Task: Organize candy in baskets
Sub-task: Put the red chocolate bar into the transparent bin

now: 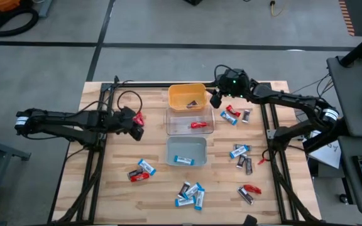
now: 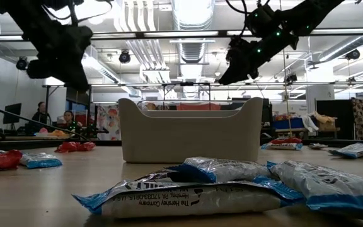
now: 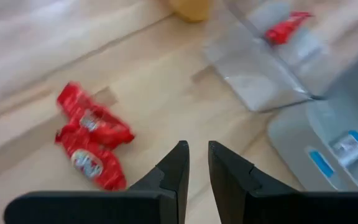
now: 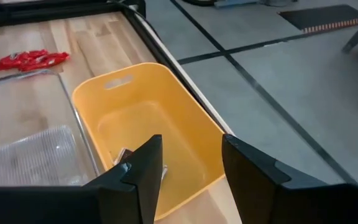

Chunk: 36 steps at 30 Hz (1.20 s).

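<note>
1. Overhead, the right gripper [image 1: 213, 99] hangs at the right rim of the yellow-orange basket [image 1: 180, 92], its fingers [image 4: 143, 168] spread apart and empty.
2. Seen past those fingers, a dark-wrapped mini bar [image 4: 124, 155] lies on the yellow basket's floor, partly hidden behind one finger.
3. Meanwhile the left gripper [image 1: 137, 130] hovers over the left part of the table [image 1: 105, 188], its fingers [image 3: 176, 171] drawn nearly together with only a thin gap and nothing between them.
4. Just beside the left gripper lie two red candies [image 3: 92, 140], touching each other on the bare wood; the high view shows one red wrapper [image 1: 139, 117] at the gripper's tip.
5. Next to the yellow basket sits the clear basket [image 1: 171, 129], holding one red candy [image 1: 198, 125].
6. Beyond that, the pale grey-blue basket [image 1: 171, 145] holds a blue-and-white candy [image 1: 184, 161].
7. All three baskets stand in a row down the table's middle, close together.
8. Loose candy is scattered around them: a red, blue and dark trio [image 1: 140, 171] at the lower left, a blue-and-white cluster [image 1: 190, 193] below the grey-blue basket, and mixed pieces [image 1: 239, 115] to the right of the baskets.
9. More pieces [image 1: 242, 156] lie at the right side, and a red and dark pair [image 1: 248, 191] rests near the lower right corner.
</note>
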Each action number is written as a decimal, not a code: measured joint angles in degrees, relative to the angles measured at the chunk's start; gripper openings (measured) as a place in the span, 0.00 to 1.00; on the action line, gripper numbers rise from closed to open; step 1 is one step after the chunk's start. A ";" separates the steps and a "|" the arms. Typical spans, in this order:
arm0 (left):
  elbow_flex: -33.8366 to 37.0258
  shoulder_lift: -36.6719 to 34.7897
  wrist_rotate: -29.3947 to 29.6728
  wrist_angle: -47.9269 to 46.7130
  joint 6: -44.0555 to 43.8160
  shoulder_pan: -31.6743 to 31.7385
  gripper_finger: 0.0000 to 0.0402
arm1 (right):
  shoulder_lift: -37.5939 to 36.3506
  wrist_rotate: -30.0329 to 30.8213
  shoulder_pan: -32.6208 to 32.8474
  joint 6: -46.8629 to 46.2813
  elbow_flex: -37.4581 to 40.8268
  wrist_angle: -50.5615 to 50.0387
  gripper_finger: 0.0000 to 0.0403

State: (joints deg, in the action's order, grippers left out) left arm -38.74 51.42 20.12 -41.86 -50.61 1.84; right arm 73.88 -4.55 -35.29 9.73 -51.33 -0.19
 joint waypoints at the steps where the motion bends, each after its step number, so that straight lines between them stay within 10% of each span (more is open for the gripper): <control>1: 0.05 0.29 0.12 -0.59 -1.44 0.48 0.11 | 0.09 -0.03 0.00 0.31 0.00 0.21 0.38; 16: 0.99 12.16 0.37 -0.82 -12.65 6.65 0.13 | 2.68 -0.03 -0.37 -1.82 -0.02 1.21 0.40; 29: 0.99 25.36 3.19 -1.06 -16.18 7.07 0.47 | 2.70 -0.43 -0.37 -2.75 -0.02 0.44 0.41; 36: 0.99 31.30 2.92 -1.04 -16.13 7.29 0.50 | 2.70 -0.46 -0.23 -3.86 -0.02 0.39 0.41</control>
State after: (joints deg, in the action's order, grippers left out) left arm -37.76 82.72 23.04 -42.89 -66.74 9.13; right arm 76.58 -5.00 -35.52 5.87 -51.35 0.20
